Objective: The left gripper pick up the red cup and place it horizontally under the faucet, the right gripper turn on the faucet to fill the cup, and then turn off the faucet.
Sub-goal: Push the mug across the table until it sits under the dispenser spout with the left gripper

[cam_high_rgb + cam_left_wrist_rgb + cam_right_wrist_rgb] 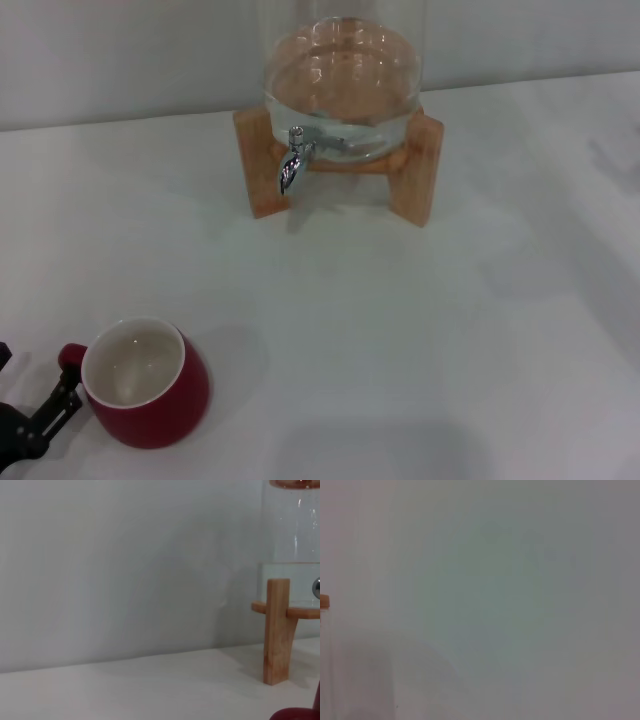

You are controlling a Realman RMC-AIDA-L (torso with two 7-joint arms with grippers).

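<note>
White table (420, 340) | left gripper (40, 415) beside red cup (145, 385) handle | faucet (293, 165) far

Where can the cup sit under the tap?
Bare table lies between the red cup and the wooden stand, also below the faucet. It is tight at the cup's handle, where the left gripper sits.
</note>
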